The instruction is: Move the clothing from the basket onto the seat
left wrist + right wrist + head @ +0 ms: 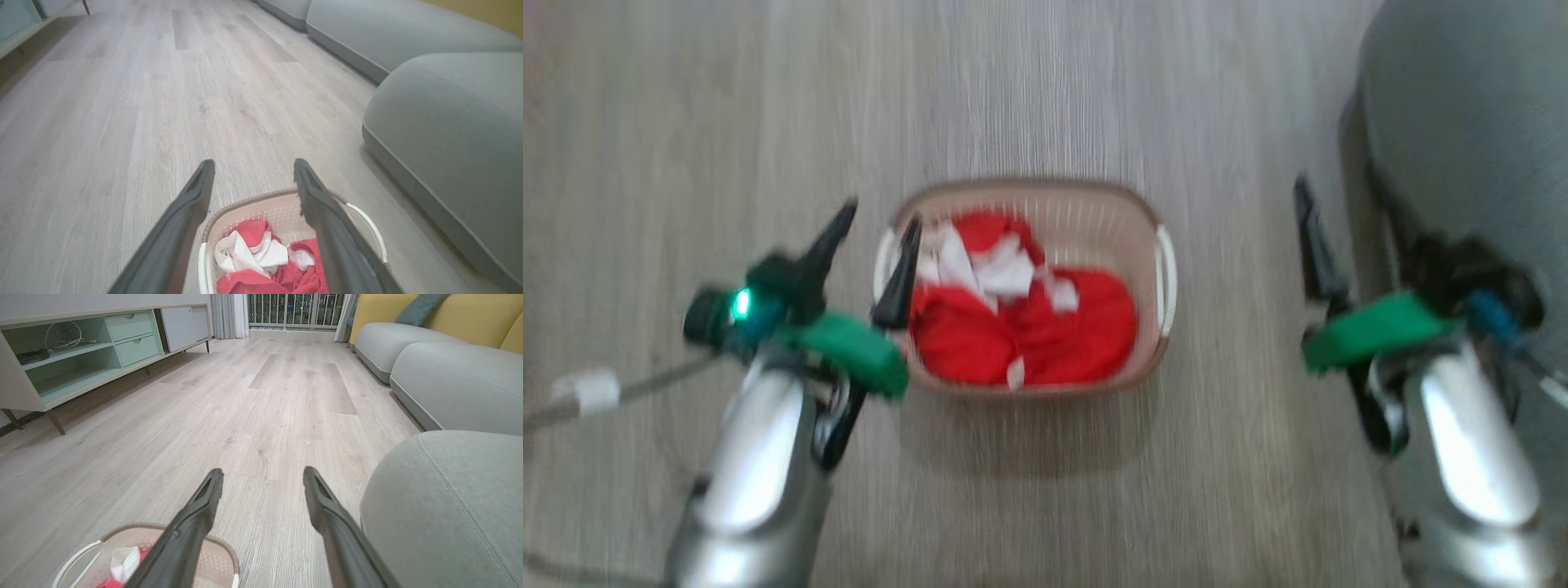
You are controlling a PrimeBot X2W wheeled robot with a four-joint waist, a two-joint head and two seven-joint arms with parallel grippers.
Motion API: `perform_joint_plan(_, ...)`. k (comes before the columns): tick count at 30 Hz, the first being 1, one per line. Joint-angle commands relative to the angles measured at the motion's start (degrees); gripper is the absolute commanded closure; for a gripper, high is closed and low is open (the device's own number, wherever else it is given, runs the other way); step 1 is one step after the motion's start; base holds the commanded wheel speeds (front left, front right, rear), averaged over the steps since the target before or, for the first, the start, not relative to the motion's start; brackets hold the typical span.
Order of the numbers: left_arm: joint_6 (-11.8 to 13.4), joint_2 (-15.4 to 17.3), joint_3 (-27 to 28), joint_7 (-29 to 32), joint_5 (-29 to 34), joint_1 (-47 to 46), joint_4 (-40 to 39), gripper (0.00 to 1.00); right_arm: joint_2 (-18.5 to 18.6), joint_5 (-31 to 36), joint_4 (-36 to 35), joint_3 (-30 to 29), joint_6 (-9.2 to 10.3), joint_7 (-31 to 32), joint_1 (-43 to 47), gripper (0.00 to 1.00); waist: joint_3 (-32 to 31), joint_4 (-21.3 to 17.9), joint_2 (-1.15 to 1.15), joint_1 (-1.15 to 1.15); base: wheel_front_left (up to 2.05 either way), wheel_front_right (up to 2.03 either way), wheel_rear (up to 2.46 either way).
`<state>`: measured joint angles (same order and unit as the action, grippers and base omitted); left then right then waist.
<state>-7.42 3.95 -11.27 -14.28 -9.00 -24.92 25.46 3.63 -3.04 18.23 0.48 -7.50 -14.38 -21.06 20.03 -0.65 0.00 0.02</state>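
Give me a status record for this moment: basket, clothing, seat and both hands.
container: oval cream plastic basket with brown rim, standing on the pale wood-look floor
load: bright red fabric clothing with white parts, heaped inside the basket
target: large grey upholstered seat, on the robot's right of the basket; no clothing on its visible part
left hand: open, empty, at the basket's left rim
right hand: open, empty, over the floor between basket and seat
progress: transfer not yet started
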Motion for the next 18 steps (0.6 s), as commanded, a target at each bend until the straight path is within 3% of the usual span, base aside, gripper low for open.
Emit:
perform_joint_plan(1, -0.1, 1.7, 0.9, -0.7, 0.5, -3.0, -0.5, 0.0, -0.6, 0.5, -2.4, 0.9, 0.01, -0.6, -2.0, 0.0, 10.4, 0.1, 0.0, -0.02, 0.0, 0.0, 0.0)
perform_joint_plan(8, 0.0, 1.8, -5.2, 0.3, 3.2, -17.9, 13.3, 0.0, -0.7, -0.5, -6.1, 0.3, 0.01, -0.6, -8.1, 0.0, 20.3, -1.2, 0.0, -0.02, 0.0, 0.0, 0.0)
perform_joint_plan(18, 2.9, 0.4, -9.6, 5.1, 7.7, -33.9, 29.6, 0.0, -0.7, -3.4, -9.8, 0.0, 0.01, -0.6, -10.0, 0.0, 27.3, -3.4, 0.0, -0.02, 0.0, 0.0, 0.0)
